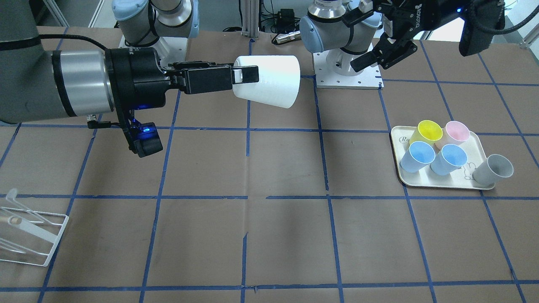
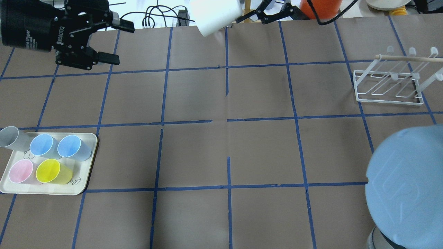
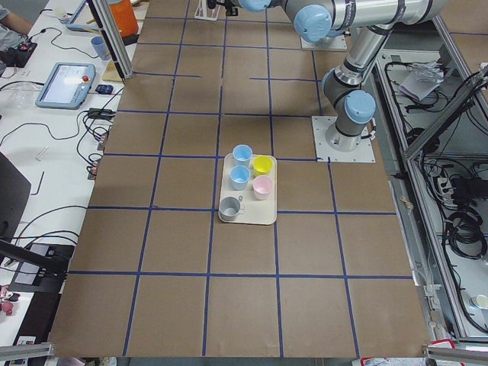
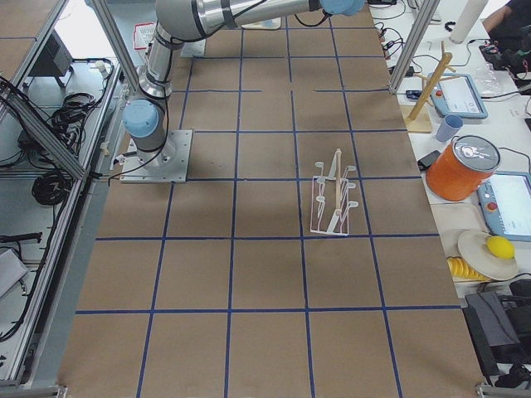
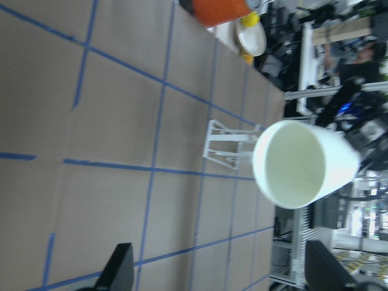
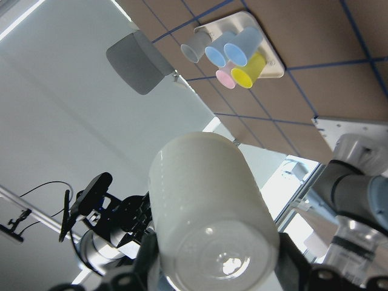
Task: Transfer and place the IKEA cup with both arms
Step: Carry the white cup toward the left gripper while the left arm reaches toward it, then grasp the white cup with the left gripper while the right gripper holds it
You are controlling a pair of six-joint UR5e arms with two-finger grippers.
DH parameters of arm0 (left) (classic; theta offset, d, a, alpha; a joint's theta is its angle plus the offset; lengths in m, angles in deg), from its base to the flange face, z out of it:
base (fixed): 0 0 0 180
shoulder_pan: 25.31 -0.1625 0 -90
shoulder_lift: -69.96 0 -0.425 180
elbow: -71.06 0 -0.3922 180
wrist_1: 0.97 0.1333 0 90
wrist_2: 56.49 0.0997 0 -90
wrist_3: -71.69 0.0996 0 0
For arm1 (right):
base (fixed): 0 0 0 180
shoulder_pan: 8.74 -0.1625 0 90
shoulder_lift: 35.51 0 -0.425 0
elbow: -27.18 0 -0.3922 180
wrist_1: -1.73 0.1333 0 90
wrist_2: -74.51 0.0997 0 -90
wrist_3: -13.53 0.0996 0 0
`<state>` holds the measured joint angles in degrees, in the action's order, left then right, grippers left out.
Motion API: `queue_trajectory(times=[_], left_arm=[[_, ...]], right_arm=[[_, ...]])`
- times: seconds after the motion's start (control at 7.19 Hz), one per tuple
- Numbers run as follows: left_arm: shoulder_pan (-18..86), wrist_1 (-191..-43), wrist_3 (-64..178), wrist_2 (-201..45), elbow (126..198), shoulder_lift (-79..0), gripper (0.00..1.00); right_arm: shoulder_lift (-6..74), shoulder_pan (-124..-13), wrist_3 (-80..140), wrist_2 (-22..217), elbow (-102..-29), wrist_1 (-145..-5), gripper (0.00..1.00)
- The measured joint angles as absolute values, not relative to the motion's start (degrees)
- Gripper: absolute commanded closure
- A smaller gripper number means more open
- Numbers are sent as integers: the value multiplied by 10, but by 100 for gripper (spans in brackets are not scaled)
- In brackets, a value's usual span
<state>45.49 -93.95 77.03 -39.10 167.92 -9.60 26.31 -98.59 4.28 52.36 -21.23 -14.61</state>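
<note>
The white IKEA cup [image 1: 273, 82] is held on its side above the table's far middle, with its base end in my right gripper [image 1: 246, 74], which is shut on it. The cup also shows in the overhead view [image 2: 216, 15] and, base first, in the right wrist view [image 6: 212, 224]. My left gripper [image 1: 351, 42] is open and empty, apart from the cup, and faces the cup's mouth. It also shows in the overhead view [image 2: 124, 43]. In the left wrist view the cup's open mouth [image 5: 300, 163] shows ahead of the spread fingers [image 5: 118, 270].
A cream tray [image 1: 404, 176] on the robot's left side holds two blue cups, a yellow cup [image 1: 427, 132] and a pink cup, with a grey cup [image 1: 494, 170] at its edge. A white wire rack [image 2: 389, 86] stands on the robot's right side.
</note>
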Motion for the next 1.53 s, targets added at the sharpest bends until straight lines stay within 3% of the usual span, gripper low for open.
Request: queue_trajectory(times=[0.42,0.83,1.39,1.53], left_arm=[[454,-858,770,-503,1700,-114,0],[456,-735,763,-509,1793,-102,0],[475,-719,722,-551,1807,-101,3],[483,-718,718,-556,1807,-101,30]], right_arm=[[263,-1013,43,562,-210,-99,62],[267,-1017,40,570,-208,-72,62],[268,-1038,40,592,-208,-66,62],[267,-1039,41,596,-208,-66,62]])
